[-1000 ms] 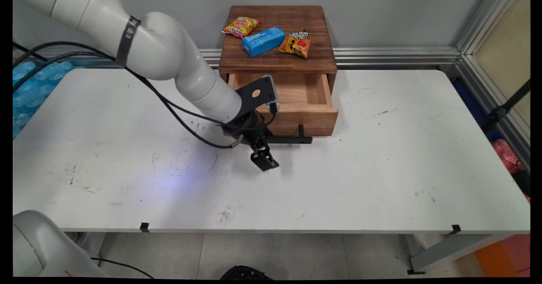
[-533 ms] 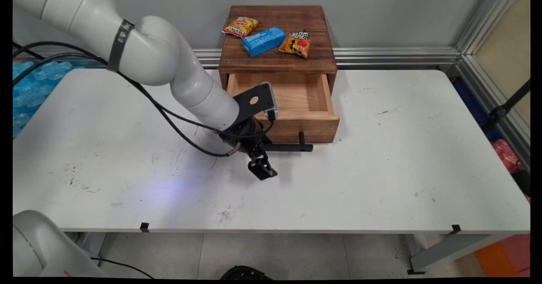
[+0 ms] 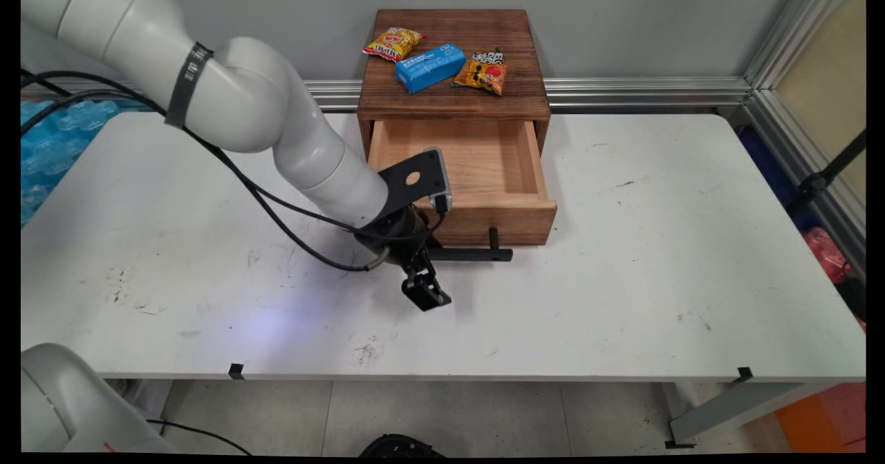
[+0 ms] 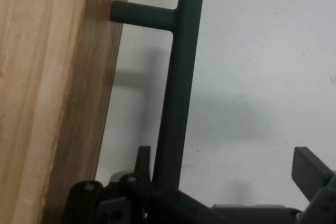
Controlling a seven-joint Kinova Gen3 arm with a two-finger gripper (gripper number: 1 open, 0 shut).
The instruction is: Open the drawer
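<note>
The broad white desk [image 3: 622, 277], scuffed with dark marks, lies under and all around the pincer [image 3: 423, 277]. Beyond the pincer, against the wall, stands a dark-brown wooden box cabinet [image 3: 453, 94]. Its single pale wooden drawer [image 3: 484, 166] is pulled out toward the pincer, and its bare floor is in plain sight. In the hand view the drawer's front board [image 4: 52, 103] fills the left side, right next to the pincer.

A long black bar handle [image 3: 473, 254] stands off the drawer front on short posts. Its one end runs into the pincer [image 4: 226, 156], and the rest stretches away from it, along the drawer front. In the hand view the bar [image 4: 178, 103] passes between the two fingers, close against the one on the drawer side [image 4: 143, 156]. The other finger [image 4: 310, 169] stands well apart from it, so the pincer is spread wide about the handle rather than clamped on it.

Black cables [image 3: 276, 205] hang from the arm behind the pincer.

Three snack packets lie on top of the cabinet, far beyond the pincer. A blue oblong packet [image 3: 429, 67] is in the middle. A yellow crinkled packet [image 3: 393, 42] and an orange crinkled packet [image 3: 483, 72] lie on either side of it.
</note>
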